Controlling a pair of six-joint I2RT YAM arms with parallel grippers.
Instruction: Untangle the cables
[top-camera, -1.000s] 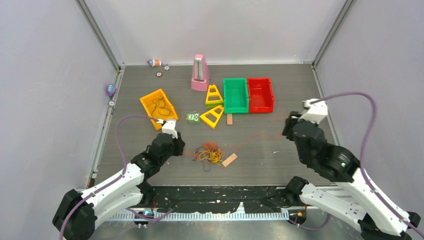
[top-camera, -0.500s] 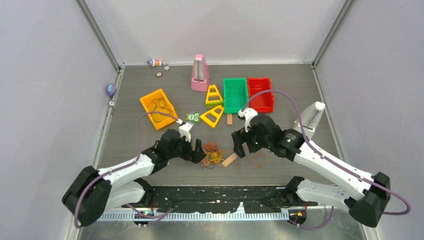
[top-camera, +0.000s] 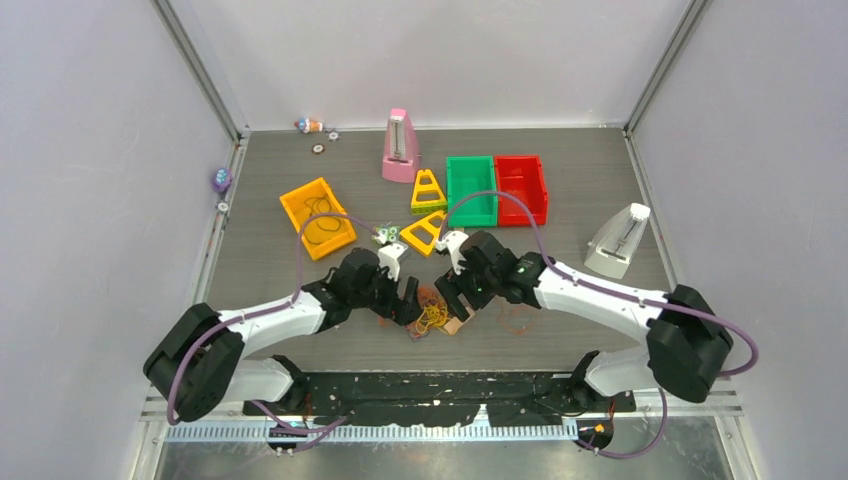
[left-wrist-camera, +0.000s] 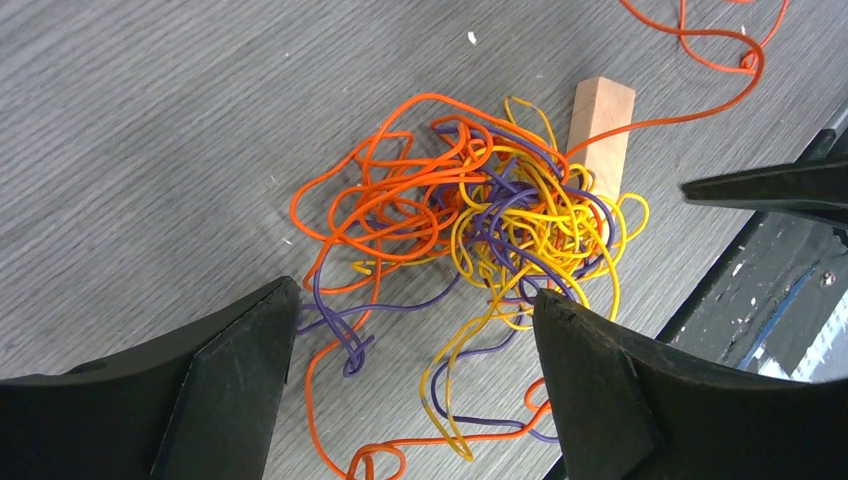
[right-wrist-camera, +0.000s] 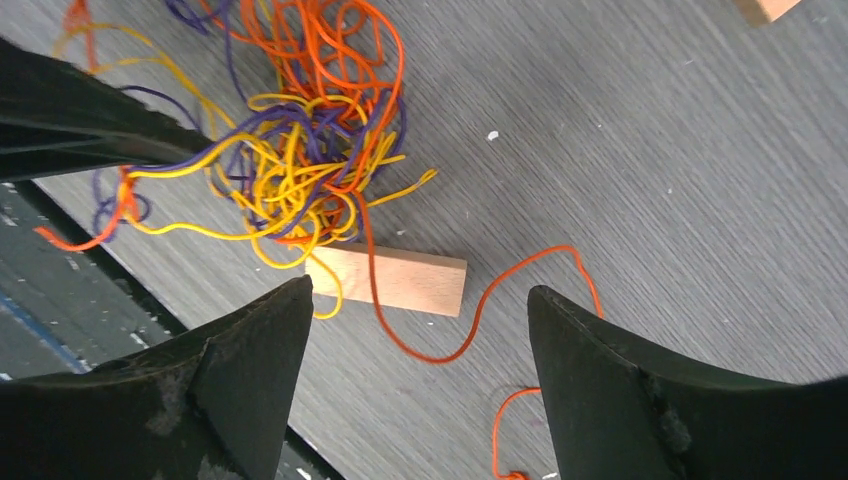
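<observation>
Tangled cables (top-camera: 430, 312) near the middle of the bench's (top-camera: 590, 170) front edge.
Your left fingers (left-wrist-camera: 230, 380) and right fingers (right-wrist-camera: 620, 390) both stand wide, gripping nothing, flanking the yellow, orange and purple knot; a wooden block (right-wrist-camera: 390, 281) lies touching its right side.

Orange, yellow and purple cables (left-wrist-camera: 480, 215) lie knotted on the grey tabletop (left-wrist-camera: 150, 130) between the wide-spread left fingers (left-wrist-camera: 235, 375), a wooden block (left-wrist-camera: 603, 125) touching the tangle.
</observation>
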